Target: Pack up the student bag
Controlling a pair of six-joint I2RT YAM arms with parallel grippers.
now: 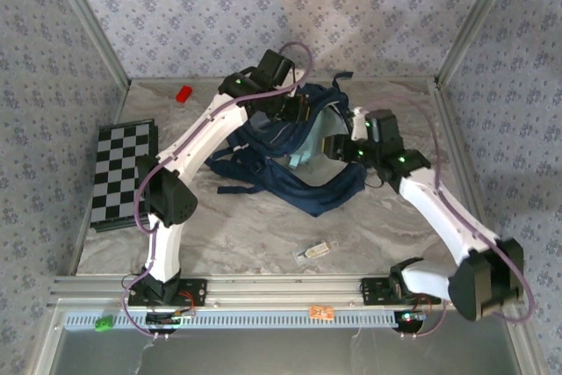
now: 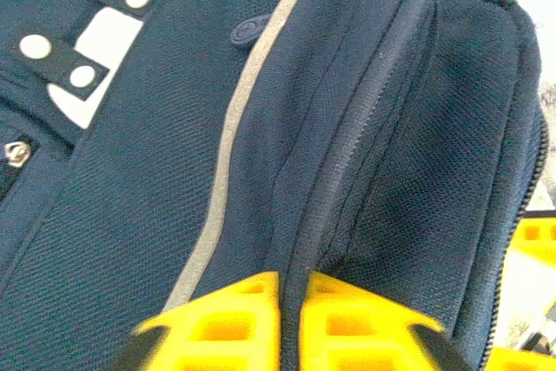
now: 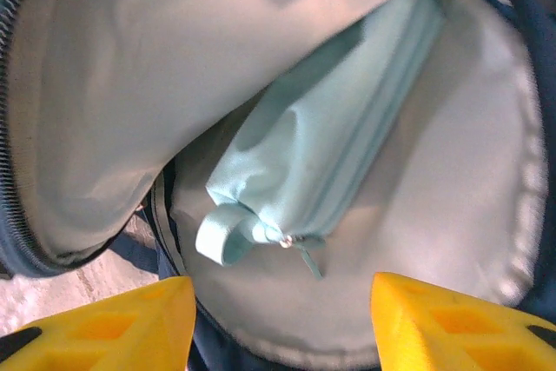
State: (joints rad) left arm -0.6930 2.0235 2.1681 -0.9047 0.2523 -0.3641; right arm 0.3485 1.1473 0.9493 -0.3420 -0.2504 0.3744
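The navy student bag (image 1: 303,173) lies mid-table with its main compartment held open. My left gripper (image 2: 289,323) is shut on the bag's zipper edge (image 2: 304,241), pinching the dark seam between its yellow fingers (image 2: 230,323); it sits at the bag's top (image 1: 294,110). My right gripper (image 3: 282,323) stands open at the bag's mouth (image 1: 356,142), its fingertips apart over the pale lining (image 3: 469,180). A light teal pencil pouch (image 3: 330,154) with a loop and zipper pull lies inside the bag, just ahead of the open fingers and apart from them.
A black-and-white checkerboard (image 1: 123,173) lies at the left edge. A small red block (image 1: 183,93) sits at the back left. A small clear item (image 1: 316,252) rests on the table in front of the bag. Patterned walls enclose the table.
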